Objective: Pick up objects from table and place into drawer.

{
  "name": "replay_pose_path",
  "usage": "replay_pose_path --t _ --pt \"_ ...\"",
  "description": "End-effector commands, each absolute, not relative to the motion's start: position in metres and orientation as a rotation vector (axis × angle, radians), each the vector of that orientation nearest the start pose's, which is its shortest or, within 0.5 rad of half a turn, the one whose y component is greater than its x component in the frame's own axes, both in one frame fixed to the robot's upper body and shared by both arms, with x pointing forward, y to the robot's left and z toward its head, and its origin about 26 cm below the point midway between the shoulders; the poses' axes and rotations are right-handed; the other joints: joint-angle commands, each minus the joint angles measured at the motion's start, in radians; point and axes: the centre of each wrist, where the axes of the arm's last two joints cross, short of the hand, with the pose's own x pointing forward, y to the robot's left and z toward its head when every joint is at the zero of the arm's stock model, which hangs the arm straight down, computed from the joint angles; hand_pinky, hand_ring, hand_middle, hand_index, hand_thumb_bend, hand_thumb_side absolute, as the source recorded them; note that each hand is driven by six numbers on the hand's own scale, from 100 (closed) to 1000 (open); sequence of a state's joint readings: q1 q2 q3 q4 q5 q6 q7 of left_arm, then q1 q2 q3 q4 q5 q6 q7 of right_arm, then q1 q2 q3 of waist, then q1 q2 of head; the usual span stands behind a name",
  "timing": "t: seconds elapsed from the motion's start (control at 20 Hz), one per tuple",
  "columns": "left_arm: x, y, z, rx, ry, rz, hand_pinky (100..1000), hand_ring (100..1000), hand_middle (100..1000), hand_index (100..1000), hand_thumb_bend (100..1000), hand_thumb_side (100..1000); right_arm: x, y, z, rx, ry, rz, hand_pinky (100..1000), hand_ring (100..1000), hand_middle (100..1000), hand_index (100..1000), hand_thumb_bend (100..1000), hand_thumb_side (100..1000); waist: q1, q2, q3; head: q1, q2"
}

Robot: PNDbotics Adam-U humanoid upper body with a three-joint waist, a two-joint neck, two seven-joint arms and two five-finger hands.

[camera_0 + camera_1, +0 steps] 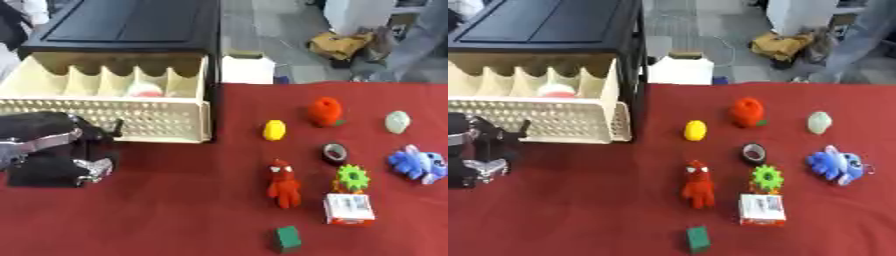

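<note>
A cream drawer stands pulled out of a black cabinet at the far left, and a red and white thing lies in one of its compartments. My left hand hovers above the red cloth just in front of the drawer, fingers relaxed and holding nothing. To the right lie a yellow piece, an orange plush, a pale egg shape, a black tape roll, a blue plush, a green gear, a red figure, a white and red box and a green cube. No right hand shows.
A white box stands on the floor just behind the table's far edge, beside the cabinet. Bags and clutter lie further back on the floor. Bare red cloth stretches between my left hand and the red figure.
</note>
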State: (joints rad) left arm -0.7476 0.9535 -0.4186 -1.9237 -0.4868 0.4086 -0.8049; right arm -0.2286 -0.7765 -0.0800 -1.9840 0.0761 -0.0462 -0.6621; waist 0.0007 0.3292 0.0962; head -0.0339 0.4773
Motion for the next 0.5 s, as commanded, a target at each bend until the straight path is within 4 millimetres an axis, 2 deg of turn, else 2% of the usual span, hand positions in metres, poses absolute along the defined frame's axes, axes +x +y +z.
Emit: replay_pose_path --t 0.05,0.5 --pt "0.3174 0.2431 0.3132 0.790 -1.105 -1.638 390 627 651 915 100 1000 0.2818 -0.3429 0.2542 -1.001 -2.454 0.054 690 704 678 792 100 845 0.000 -0.014 -0.002 0.004 -0.014" --pt "0.3273 0.2435 0.3132 0.809 -1.118 -1.617 394 634 657 920 100 1000 0.2817 -0.3429 0.2523 -0.997 -2.451 0.048 691 700 677 792 100 842 -0.001 -0.009 -0.006 0.006 -0.020"
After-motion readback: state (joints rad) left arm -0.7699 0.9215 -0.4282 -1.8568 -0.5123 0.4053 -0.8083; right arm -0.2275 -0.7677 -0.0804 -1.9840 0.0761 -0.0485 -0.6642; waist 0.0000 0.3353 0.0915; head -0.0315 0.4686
